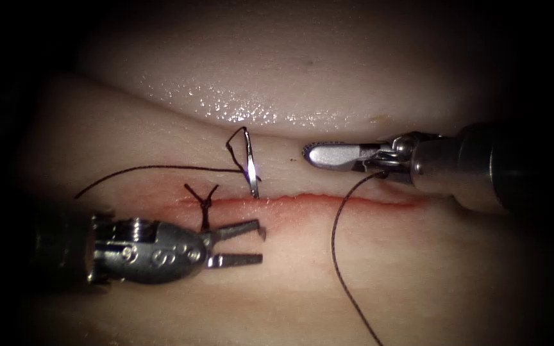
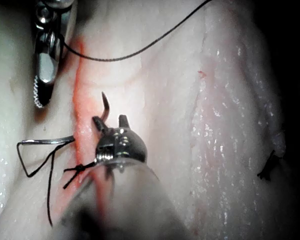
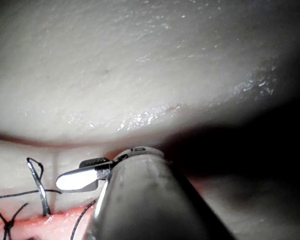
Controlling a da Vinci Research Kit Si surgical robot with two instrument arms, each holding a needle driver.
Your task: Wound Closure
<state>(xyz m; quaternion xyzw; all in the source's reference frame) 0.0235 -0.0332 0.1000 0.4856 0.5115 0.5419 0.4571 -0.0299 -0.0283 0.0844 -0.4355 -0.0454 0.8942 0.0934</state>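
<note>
Needle (image 1: 251, 168) stands in tissue (image 1: 161, 138) at the cut (image 1: 328, 200), unheld; left tool (image 1: 246, 243) jaws apart, empty; right tool (image 1: 328, 154) jaws apart, empty.

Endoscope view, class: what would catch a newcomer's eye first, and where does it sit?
The needle stands out, its lower end at the red cut in the tissue, held by neither tool. The left pincer sits open below the cut, beside a finished knot. The right pincer lies above the cut, with thread trailing past it.
</note>
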